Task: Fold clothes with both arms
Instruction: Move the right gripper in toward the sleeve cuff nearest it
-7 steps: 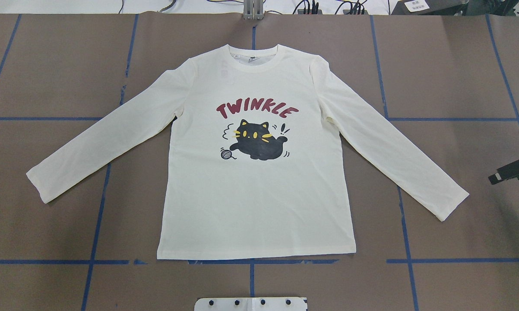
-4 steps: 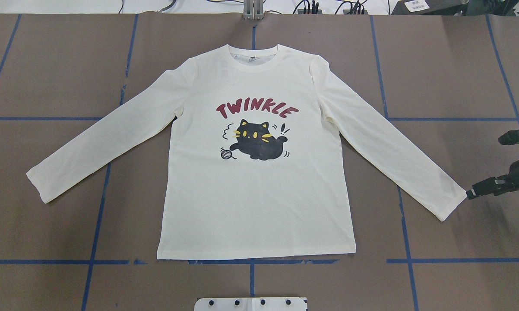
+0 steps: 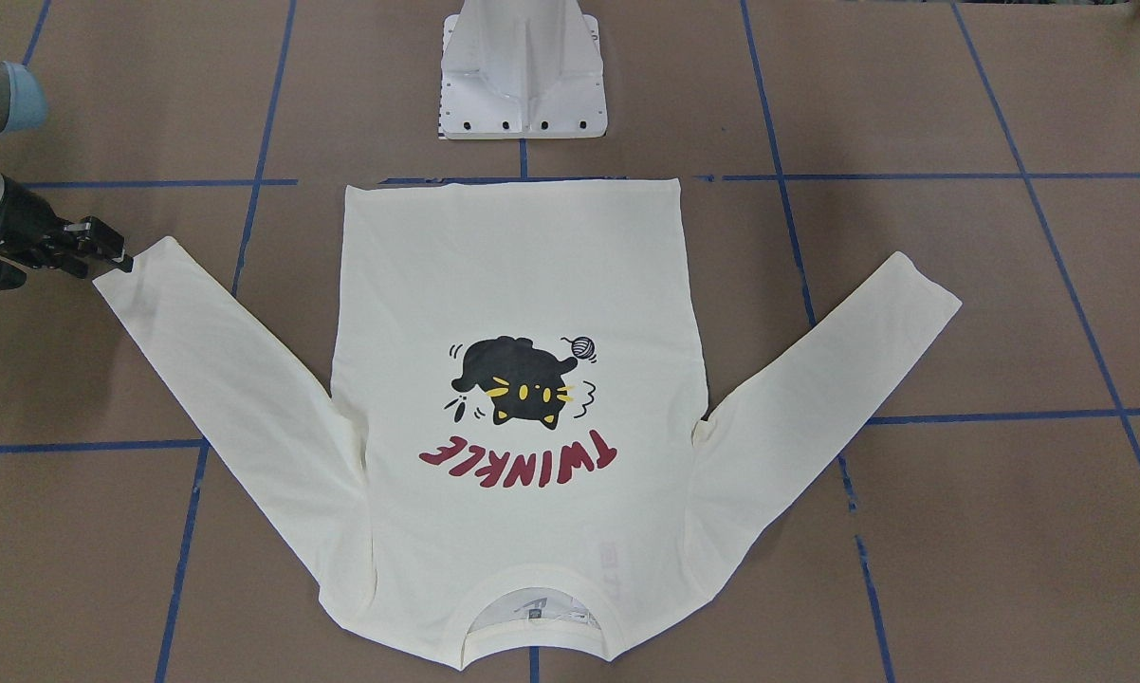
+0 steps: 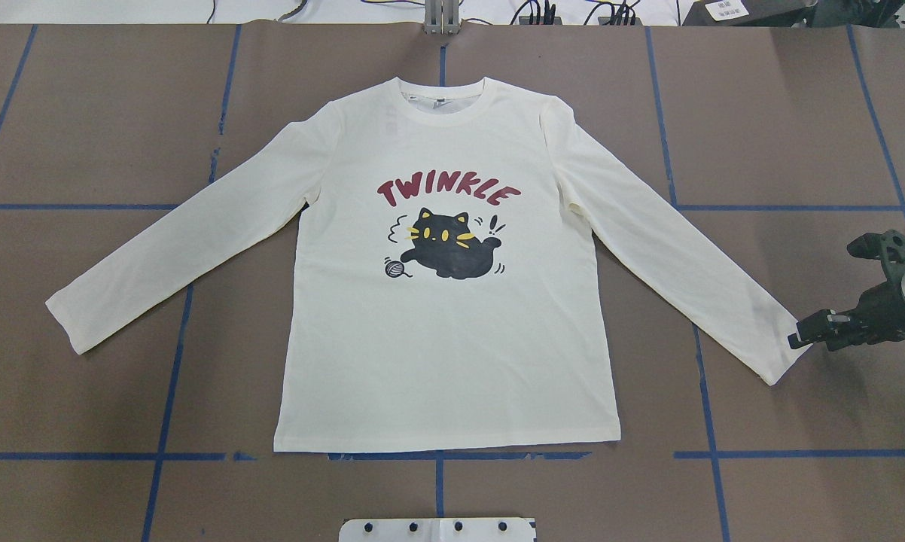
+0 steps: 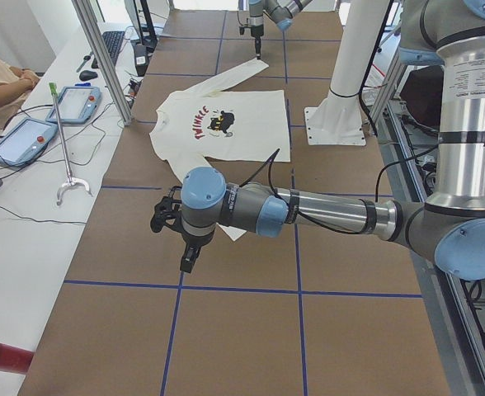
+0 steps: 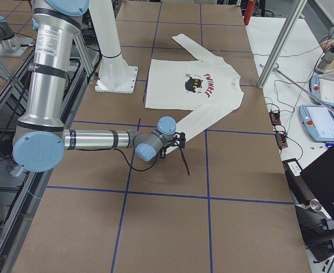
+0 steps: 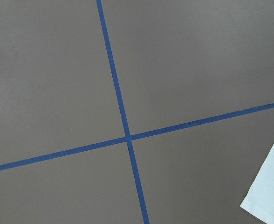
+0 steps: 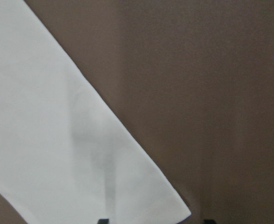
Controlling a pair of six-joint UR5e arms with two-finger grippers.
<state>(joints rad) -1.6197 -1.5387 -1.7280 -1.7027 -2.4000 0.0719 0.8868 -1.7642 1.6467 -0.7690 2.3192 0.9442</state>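
the left gripper [image 5: 187, 262] hangs over the brown table [image 4: 83, 113]; whether its jaws are apart or closed cannot be told. the left sleeve's cuff [image 7: 270, 196] lies near it, off to one side, apart from it. beyond that the cream t-shirt [image 4: 452, 354] lies flat, print up, between the two grippers. the right gripper [image 4: 797, 336] sits at the right cuff [image 4: 780, 354], jaws spread and grasping nothing, with the cuff's corner between its fingertips [image 8: 103, 221].
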